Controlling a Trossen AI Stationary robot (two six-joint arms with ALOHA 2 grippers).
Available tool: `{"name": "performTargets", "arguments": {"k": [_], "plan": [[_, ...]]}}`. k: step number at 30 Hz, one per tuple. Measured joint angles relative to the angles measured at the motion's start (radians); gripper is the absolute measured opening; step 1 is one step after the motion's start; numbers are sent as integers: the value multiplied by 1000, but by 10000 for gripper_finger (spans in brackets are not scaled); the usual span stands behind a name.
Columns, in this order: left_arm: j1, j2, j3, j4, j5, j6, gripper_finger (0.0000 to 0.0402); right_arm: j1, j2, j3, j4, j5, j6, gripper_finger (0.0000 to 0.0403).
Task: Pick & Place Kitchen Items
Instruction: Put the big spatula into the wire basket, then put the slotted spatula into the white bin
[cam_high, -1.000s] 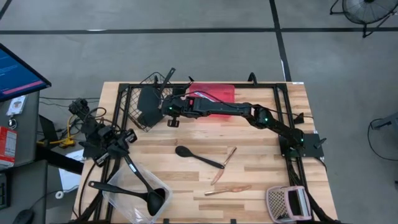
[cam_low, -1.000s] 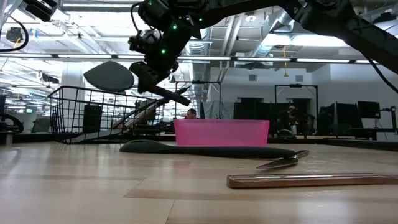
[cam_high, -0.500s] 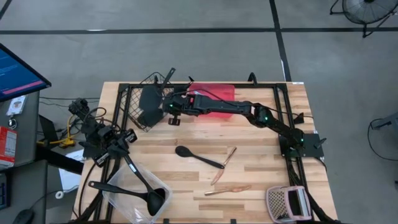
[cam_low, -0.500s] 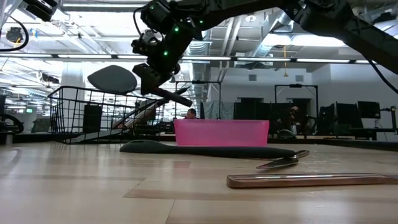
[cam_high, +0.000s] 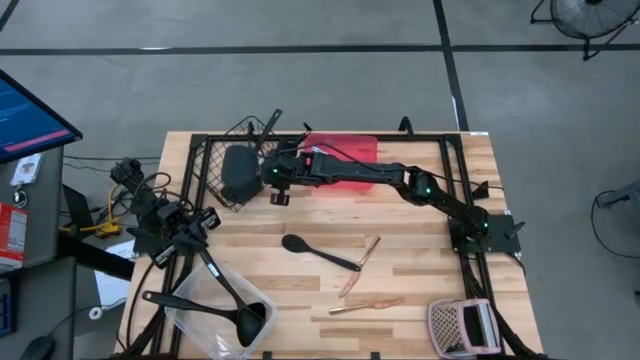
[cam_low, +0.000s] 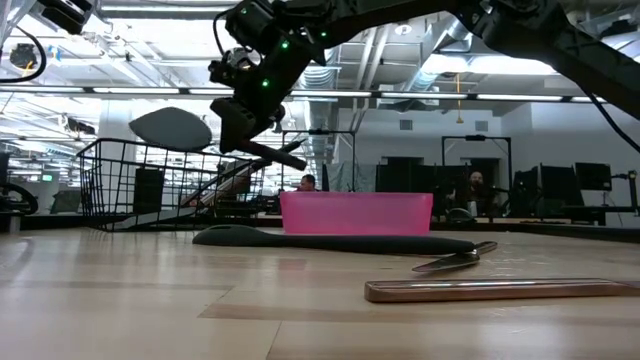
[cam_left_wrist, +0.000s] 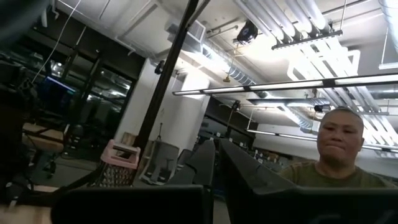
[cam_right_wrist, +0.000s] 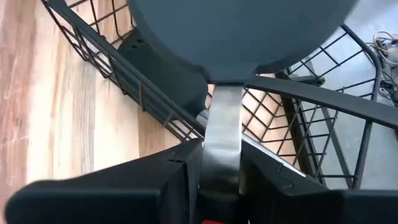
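My right gripper (cam_high: 272, 172) reaches over the near right rim of the black wire basket (cam_high: 215, 165) and is shut on a turner with a dark grey head (cam_high: 238, 168) and a silver shank. The head hangs above the basket in the low view (cam_low: 170, 128) and fills the top of the right wrist view (cam_right_wrist: 249, 31). A black spoon (cam_high: 318, 250) and two copper sticks (cam_high: 360, 265) (cam_high: 365, 303) lie flat on the table's middle. My left gripper (cam_high: 205, 220) waits shut at the table's left, above the clear tub (cam_high: 215, 325). My right gripper pinches the turner's flat silver shank (cam_right_wrist: 221, 143) between its two fingers, just behind the head. The fingers slant down from the table's right and lie along the shank. The turner is lifted clear, its head sticking out past the fingertips over the basket.
A red tray (cam_high: 340, 150) stands at the far edge under the right arm. The clear tub holds a black ladle (cam_high: 250, 318) and another black utensil. A pinkish mesh item (cam_high: 462, 328) lies at the near right corner. A person (cam_left_wrist: 339, 149) shows beyond the table.
My right gripper has stayed nearly in place with the turner, still held clear above the basket; the head has tipped slightly flatter.
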Motion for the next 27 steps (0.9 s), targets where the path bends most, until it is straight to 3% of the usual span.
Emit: {"name": "performTargets", "arguments": {"k": [7,18,27], "plan": [[0,0,0,0,0,0,8,-1,-2,0,9,0,-3,133],[0,0,0,0,0,0,8,16,-18,29,83,4,-4,258],[0,0,0,2,0,0,8,37,-193,27,27,8,8,275]]}}
